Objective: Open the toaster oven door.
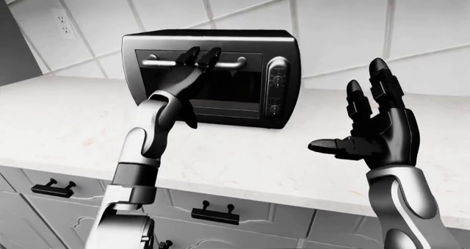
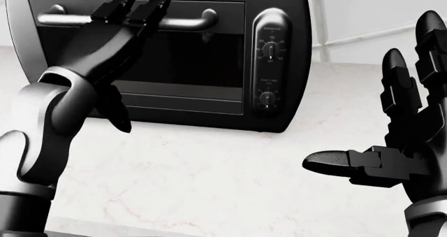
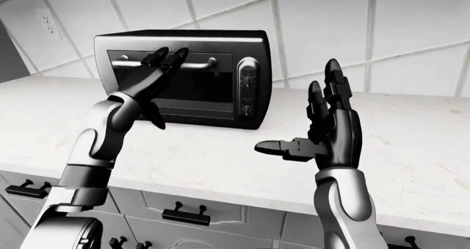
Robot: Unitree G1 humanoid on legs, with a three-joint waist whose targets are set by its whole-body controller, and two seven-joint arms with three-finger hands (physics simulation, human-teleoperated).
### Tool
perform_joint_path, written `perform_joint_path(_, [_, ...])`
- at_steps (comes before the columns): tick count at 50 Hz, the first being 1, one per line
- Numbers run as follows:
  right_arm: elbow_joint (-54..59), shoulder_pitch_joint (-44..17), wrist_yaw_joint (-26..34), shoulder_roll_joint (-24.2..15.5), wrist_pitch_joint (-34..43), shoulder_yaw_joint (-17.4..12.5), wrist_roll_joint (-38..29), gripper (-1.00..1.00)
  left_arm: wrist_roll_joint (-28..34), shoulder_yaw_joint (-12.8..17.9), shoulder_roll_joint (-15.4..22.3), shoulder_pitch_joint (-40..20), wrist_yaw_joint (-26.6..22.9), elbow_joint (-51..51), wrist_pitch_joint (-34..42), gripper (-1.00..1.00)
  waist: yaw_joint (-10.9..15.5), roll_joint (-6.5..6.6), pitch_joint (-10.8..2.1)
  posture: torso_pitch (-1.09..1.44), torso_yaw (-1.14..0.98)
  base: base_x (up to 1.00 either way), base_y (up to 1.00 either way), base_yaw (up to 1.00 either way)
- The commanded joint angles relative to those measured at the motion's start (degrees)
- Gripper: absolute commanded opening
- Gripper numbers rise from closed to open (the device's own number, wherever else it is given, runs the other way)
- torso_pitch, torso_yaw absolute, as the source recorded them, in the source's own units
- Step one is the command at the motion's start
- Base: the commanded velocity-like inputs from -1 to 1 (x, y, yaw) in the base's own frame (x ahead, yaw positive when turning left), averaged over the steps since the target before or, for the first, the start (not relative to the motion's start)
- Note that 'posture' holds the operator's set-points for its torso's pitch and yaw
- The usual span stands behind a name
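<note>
Two dials (image 2: 270, 51) bear unreadable marks; left hand (image 2: 115, 35) at handle (image 2: 188, 22).

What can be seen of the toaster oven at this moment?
The toaster oven is a dark, glossy, rounded box standing upright on the pale counter against the tiled wall. Its dark glass door is shut, with a silvery bar handle across the top. A panel with two dials sits at the view's right. The left hand reaches the handle with fingers extended over it, not closed round it.
</note>
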Motion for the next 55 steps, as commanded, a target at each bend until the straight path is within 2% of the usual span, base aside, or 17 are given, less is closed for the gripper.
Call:
perform_joint_path(1, [-1.4,-1.4,0.0,-0.4,-1.3,-0.3,0.1,1.0,2.0,0.7,0.0,-2.2,1.2,-0.8,-0.2,1.0,0.0,-0.11,-0.32,-0.4,0.0,0.0,0.0,0.0])
perform_joint_path(8, [-1.0,-1.2,0.1,-0.3,-1.9,0.0,0.0,1.0,2.7,0.4,0.2,-5.3,4.2,8.6,-1.7,1.0,-0.2,-0.14,-0.19,-0.4,0.0,0.0,0.0,0.0])
perform_joint_path(15, [-0.8,-0.6,0.3,0.0,-2.5,0.1,-0.2,1.0,2.7,0.1,0.1,-7.0,5.4,13.3,-2.2,0.98,-0.4,0.12,-0.02,-0.4,0.0,0.0,0.0,0.0])
perform_joint_path(16, [-0.8,-0.7,0.3,0.0,-2.5,0.0,-0.1,1.0,2.7,0.0,0.1,-7.0,5.2,13.5,-2.2,0.9,-0.4,0.14,0.0,-0.4,0.0,0.0,0.0,0.0])
perform_joint_path(17, [-0.7,-0.7,0.3,0.0,-2.6,0.0,-0.2,1.0,2.7,-0.1,0.2,-7.0,5.1,13.8,-2.3,0.69,-0.4,0.18,0.02,-0.4,0.0,0.0,0.0,0.0])
perform_joint_path(18, [-0.7,-0.7,0.3,0.0,-2.5,0.0,-0.1,1.0,2.8,-0.1,0.2,-7.0,5.0,13.9,-2.2,0.62,-0.4,0.24,0.03,-0.4,0.0,0.0,0.0,0.0])
perform_joint_path(19, [-0.7,-0.8,0.2,0.0,-2.5,0.0,-0.1,1.0,2.8,-0.1,0.3,-7.1,4.9,14.1,-2.3,0.46,-0.4,0.29,0.04,-0.4,0.0,0.0,0.0,0.0])
perform_joint_path(22, [-0.8,-0.8,0.2,-0.1,-2.4,-0.1,0.0,1.0,3.0,0.0,0.5,-6.8,4.1,13.6,-1.5,0.36,-0.5,0.4,0.01,-0.4,0.0,0.0,0.0,0.0])
perform_joint_path(25, [-1.6,-1.0,0.0,-0.4,-1.5,-0.8,0.7,1.0,2.8,0.3,1.0,-6.1,3.0,12.1,-1.4,0.11,-0.6,0.49,-0.07,-0.4,0.0,0.0,0.0,0.0])
perform_joint_path(32, [-2.1,-1.0,-0.2,-0.7,-1.0,-1.4,1.3,1.0,2.0,1.7,1.8,-2.6,-1.0,4.2,-0.2,-0.14,-1.0,0.62,-0.23,-0.4,0.0,0.0,0.0,0.0])
perform_joint_path(36, [-2.2,-1.2,-0.3,-0.9,-0.8,-1.7,1.6,1.0,1.8,2.1,1.7,-0.4,-2.7,-0.2,1.1,-0.13,-1.0,0.7,-0.28,-0.4,0.0,0.0,0.0,0.0])
perform_joint_path(48, [-1.7,-0.6,-0.2,-1.1,-1.7,-2.4,2.0,1.0,0.4,4.8,0.3,12.0,-11.2,-23.7,6.3,-0.12,-0.7,0.43,-0.25,-0.4,0.0,0.0,0.0,0.0])
perform_joint_path(50, [-1.7,-0.6,-0.2,-1.1,-1.7,-2.4,2.1,1.0,0.1,4.9,-0.4,14.9,-13.4,-28.9,7.3,-0.01,-0.6,0.41,-0.27,-0.4,0.0,0.0,0.0,0.0])
perform_joint_path(55, [-1.8,-0.1,-0.1,-0.9,-2.1,-2.3,2.0,1.0,-0.8,5.3,-1.7,19.3,-17.8,-38.1,8.7,0.11,-0.4,0.22,-0.35,-0.4,0.0,0.0,0.0,0.0])
